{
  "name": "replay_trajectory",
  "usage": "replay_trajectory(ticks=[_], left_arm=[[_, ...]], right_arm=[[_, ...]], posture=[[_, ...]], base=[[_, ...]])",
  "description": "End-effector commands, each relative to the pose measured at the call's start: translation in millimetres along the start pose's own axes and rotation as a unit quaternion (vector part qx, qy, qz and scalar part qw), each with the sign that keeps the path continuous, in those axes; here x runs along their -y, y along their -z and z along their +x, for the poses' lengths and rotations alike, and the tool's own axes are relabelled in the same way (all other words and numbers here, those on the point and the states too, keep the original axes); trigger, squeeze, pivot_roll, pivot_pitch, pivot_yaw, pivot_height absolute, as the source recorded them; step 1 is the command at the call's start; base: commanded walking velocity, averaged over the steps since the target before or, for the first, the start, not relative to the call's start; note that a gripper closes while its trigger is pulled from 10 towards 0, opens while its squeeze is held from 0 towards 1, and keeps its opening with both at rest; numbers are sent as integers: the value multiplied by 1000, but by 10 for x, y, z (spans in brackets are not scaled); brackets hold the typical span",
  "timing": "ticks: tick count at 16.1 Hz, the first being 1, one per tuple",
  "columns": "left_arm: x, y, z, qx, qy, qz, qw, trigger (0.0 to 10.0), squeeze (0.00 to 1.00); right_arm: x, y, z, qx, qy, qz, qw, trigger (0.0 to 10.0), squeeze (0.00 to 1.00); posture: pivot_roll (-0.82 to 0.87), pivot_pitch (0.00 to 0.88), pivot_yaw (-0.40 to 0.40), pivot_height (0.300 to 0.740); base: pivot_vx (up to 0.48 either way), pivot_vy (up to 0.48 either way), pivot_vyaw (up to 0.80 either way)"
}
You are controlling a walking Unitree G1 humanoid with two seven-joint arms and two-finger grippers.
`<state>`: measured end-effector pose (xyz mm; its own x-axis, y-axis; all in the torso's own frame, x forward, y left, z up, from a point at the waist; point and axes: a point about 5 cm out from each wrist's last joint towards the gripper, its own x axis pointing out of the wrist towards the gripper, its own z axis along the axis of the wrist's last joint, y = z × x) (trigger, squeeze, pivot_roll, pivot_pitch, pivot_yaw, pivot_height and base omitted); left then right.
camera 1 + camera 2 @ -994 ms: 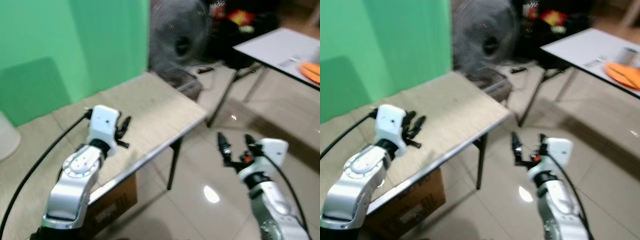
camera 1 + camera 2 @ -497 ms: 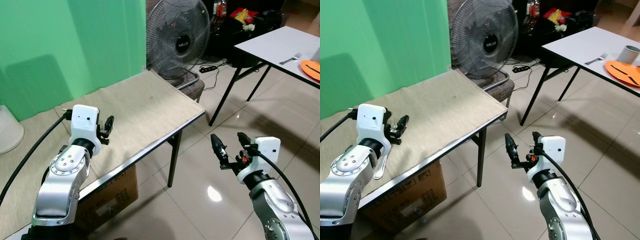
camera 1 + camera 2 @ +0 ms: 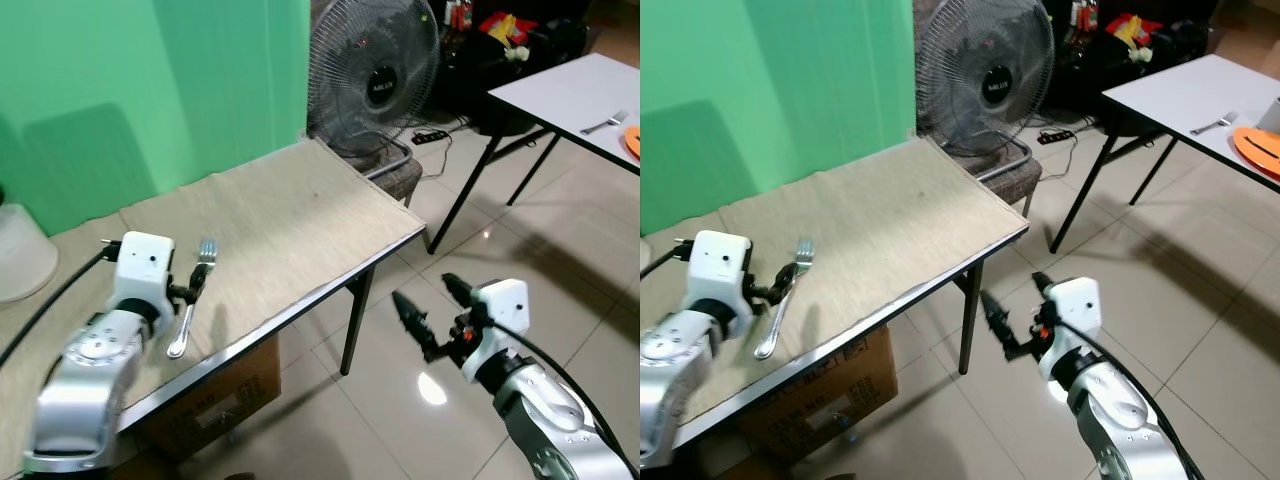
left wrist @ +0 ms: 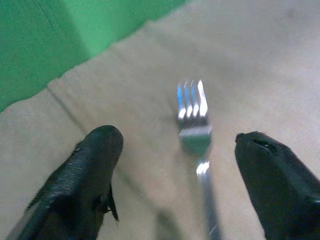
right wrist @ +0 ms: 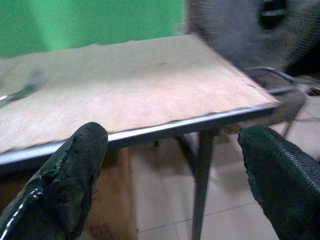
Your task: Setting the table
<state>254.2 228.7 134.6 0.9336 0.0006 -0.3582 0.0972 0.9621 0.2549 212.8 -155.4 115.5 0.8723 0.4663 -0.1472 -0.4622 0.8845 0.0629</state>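
A silver fork (image 3: 190, 300) lies flat on the tan cloth of the near table (image 3: 300, 220), tines pointing away from me. My left gripper (image 3: 192, 288) hovers low over the fork's neck. In the left wrist view the two black fingers (image 4: 90, 170) stand wide apart, and the fork (image 4: 192, 107) lies between them, untouched. My right gripper (image 3: 432, 305) is open over the tiled floor, off the table's right front edge. Its wrist view looks back at the table edge (image 5: 165, 127).
A white table (image 3: 560, 85) at the far right holds another fork (image 3: 607, 124) and an orange plate (image 3: 1257, 140). A standing fan (image 3: 372, 75) is behind the near table. A cardboard box (image 3: 220, 400) sits under it, and a white object (image 3: 25, 265) at its left end.
The camera has shifted. My left arm has drawn back toward me, and the fork now shows on the cloth between its fingers. My right gripper has swung left, closer to the table.
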Motion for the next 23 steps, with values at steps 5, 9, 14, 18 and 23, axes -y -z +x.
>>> replay_trajectory(ticks=[5, 9, 14, 18, 23], left_arm=[[-181, 68, -43, -45, 11, 20, 999, 10000, 0], [-217, 123, -107, -74, 31, 22, 997, 10000, 0], [-115, 65, 42, -61, 60, 24, 996, 10000, 0], [-74, 90, 147, -70, 50, 21, 996, 10000, 0], [140, 57, 263, -58, 88, 13, 994, 10000, 0]], right_arm=[[-86, -90, -17, -1, -60, -32, 998, 10000, 0], [-106, -19, -81, -24, -101, -23, 994, 10000, 898], [-158, 39, -102, -35, -124, -7, 992, 10000, 1000], [-152, 52, -137, -39, -110, -14, 993, 10000, 1000], [-153, 80, -154, -47, -97, -19, 994, 10000, 0]], posture=[[79, 0, -30, 740], [90, 0, -44, 740], [69, 0, -37, 740], [31, 0, -23, 740], [4, 0, -26, 740]], base=[[0, 0, 0], [0, 0, 0], [0, 0, 0], [0, 0, 0], [0, 0, 0]])
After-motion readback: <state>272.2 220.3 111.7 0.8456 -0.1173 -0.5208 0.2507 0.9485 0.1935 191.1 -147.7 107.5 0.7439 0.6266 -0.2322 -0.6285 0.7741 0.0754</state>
